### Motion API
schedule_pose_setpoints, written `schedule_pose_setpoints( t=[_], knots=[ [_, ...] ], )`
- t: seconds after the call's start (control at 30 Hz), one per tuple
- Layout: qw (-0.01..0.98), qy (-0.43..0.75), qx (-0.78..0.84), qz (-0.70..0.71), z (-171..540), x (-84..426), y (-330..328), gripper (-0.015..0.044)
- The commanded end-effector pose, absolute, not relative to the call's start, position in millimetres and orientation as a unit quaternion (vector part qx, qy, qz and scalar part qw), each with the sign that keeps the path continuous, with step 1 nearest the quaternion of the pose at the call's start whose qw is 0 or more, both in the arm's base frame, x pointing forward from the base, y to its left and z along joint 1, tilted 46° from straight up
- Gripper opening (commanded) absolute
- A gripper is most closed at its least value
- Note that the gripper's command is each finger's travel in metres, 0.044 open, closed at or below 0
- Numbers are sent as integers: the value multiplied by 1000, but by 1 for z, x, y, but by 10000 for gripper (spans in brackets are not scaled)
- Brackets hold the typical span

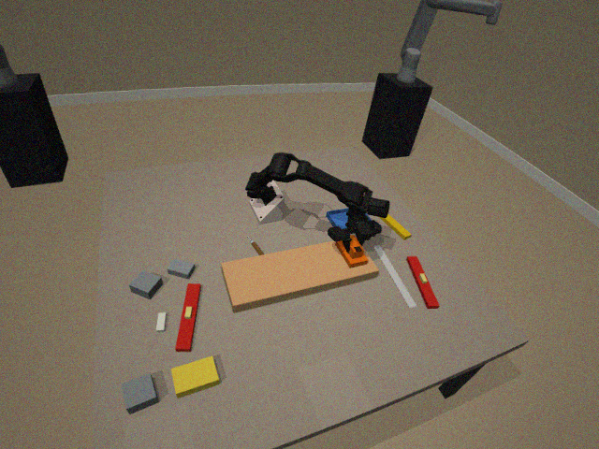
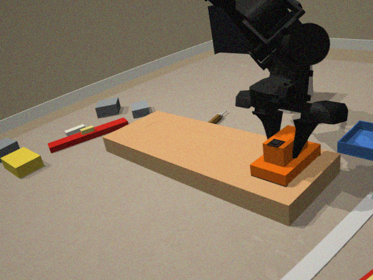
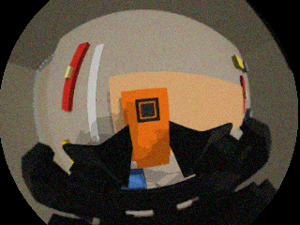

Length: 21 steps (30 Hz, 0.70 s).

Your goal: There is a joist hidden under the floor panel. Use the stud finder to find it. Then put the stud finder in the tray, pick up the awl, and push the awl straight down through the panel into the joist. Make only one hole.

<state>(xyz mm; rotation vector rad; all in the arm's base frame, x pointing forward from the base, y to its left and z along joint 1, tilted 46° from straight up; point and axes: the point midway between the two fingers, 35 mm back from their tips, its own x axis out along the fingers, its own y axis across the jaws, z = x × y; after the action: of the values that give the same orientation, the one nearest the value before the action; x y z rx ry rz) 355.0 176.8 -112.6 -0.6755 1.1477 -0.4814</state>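
Note:
The orange stud finder (image 1: 353, 258) (image 2: 271, 170) (image 3: 149, 136) is on the panel near its right end. Its small display square is dark. My gripper (image 2: 281, 144) (image 3: 148, 123) is shut on the stud finder's raised grip. The tan floor panel (image 1: 290, 278) (image 2: 186, 150) (image 3: 202, 100) lies flat; no hole shows in it, and the joist is hidden. The awl (image 1: 255, 248) (image 2: 215, 118) lies on the table behind the panel, partly hidden by it. The blue tray (image 1: 336, 213) (image 2: 355, 153) (image 3: 137, 179) is behind the panel's right end, partly covered by the arm in the top view.
Right of the panel are a white strip (image 1: 396, 278) (image 2: 334, 241) (image 3: 95, 89), a red level (image 1: 428, 292) (image 3: 70, 94) and a yellow bar (image 1: 397, 226). To the left are another red level (image 1: 184, 333) (image 2: 105, 129), several grey blocks, a yellow block (image 1: 195, 375) (image 2: 21, 158) and a small white piece (image 1: 161, 322).

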Motion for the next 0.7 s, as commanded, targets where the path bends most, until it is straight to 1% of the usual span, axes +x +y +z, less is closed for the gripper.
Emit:
schedule_pose_setpoints(
  t=[0.0, 0.67],
  knots=[
    [760, 528, -308, -222, -113, 355, 177, 0],
    [759, 528, -309, -222, -76, 354, 138, 0]
  ],
)
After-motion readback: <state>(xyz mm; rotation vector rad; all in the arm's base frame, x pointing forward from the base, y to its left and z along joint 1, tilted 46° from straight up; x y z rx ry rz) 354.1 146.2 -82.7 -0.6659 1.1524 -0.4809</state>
